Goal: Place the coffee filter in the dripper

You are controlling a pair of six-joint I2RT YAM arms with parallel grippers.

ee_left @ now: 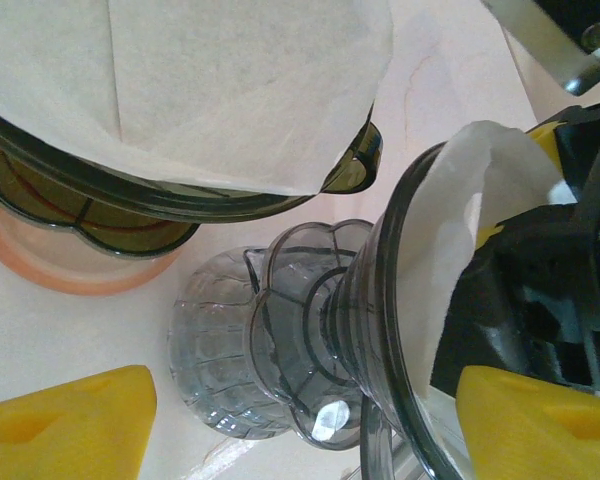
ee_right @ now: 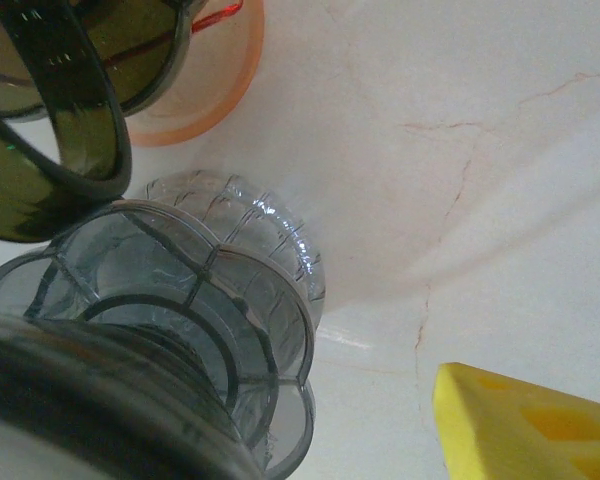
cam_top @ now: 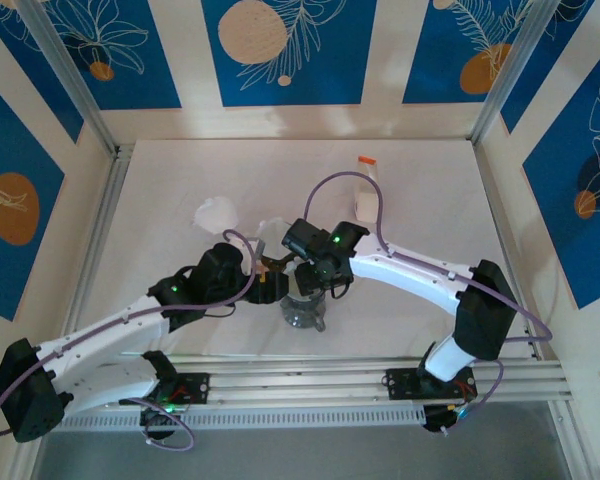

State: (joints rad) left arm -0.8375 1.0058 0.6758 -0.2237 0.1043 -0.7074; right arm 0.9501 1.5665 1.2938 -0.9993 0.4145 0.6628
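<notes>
You are seeing the left claw (ee_left: 300,430) standing wide open, its yellow fingers (ee_left: 70,425) straddling the clear dripper (ee_left: 270,340) at the near centre of the worktop (cam_top: 430,180). The coffee filter (ee_left: 460,240) is lying inside the dripper's rim, against the right claw (cam_top: 318,272); that claw is standing partly open.

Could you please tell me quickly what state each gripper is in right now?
Left gripper: open, with the clear dripper between its fingers.
Right gripper: at the white filter; partly open.
</notes>
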